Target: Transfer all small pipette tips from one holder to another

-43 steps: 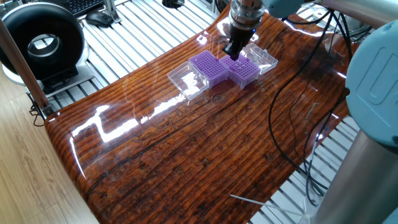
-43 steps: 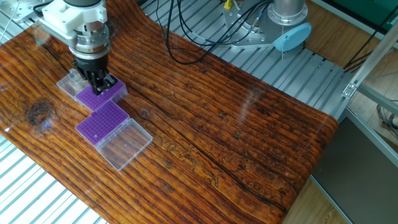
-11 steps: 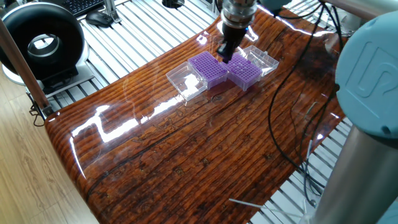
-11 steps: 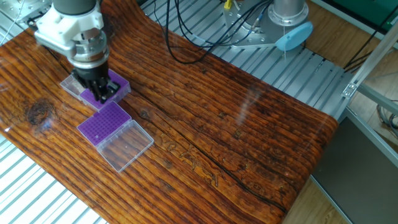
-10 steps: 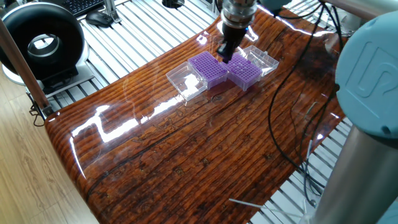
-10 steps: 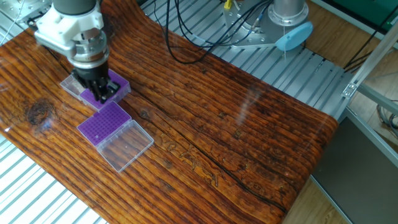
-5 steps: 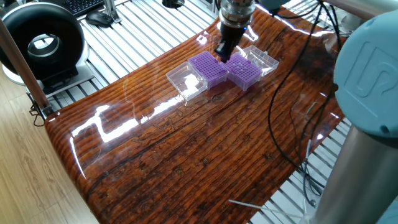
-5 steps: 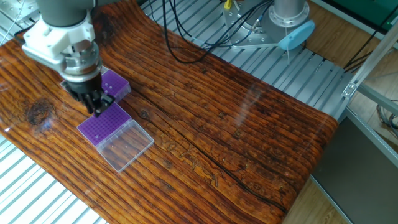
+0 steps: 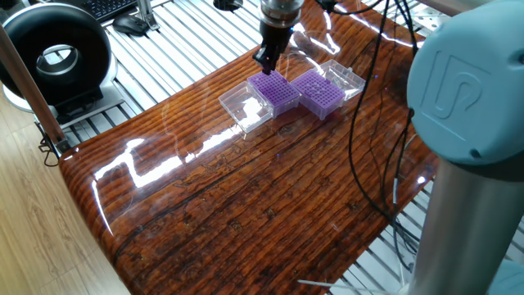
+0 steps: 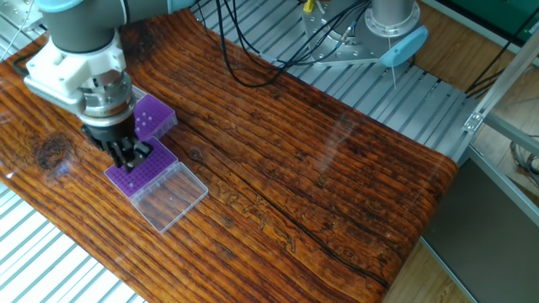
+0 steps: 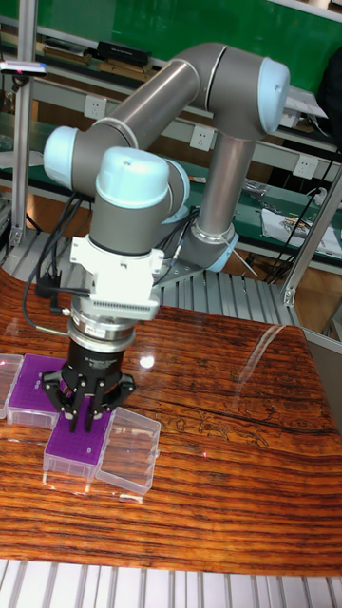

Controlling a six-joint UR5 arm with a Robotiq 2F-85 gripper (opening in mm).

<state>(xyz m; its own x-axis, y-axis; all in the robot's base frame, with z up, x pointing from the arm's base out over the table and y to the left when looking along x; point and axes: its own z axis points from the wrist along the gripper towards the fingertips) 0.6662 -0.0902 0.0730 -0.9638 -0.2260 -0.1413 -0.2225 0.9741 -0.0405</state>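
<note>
- Right now my claw (image 10: 133,156) hangs pointing straight down over one purple rack (image 10: 143,168), just above its grid, near the edge closest to the second purple rack (image 10: 152,117).
- Claw state: fingers partly open, with no tip between them.
- Small pipette tips: can't pick out a single one w/ certainty. A couple of pale specks show on the second rack's top in the other fixed view, maybe tips, maybe glare. So that rack, off to the side of my claw, is my best guess for where the ones already moved sit.
- Each rack has a clear lid lying open: one clear lid (image 10: 170,196) just past the rack under me, the other on the far side of the second rack.
- Tall view agrees: claw (image 11: 87,414) over the nearer rack (image 11: 76,446), second rack (image 11: 31,385) beside it.
- Step, as I judge it: pick-up phase, moving open and empty towards a tip in the rack under me.
- Next move calls for: fine x/y centring on one tip, straight slow descent, no tilt, then close the fingers on it and lift clear vertically.
- Risk: slight offset = claw jams on the grid or nudges the rack across the bench (image 10: 337,168).
</note>
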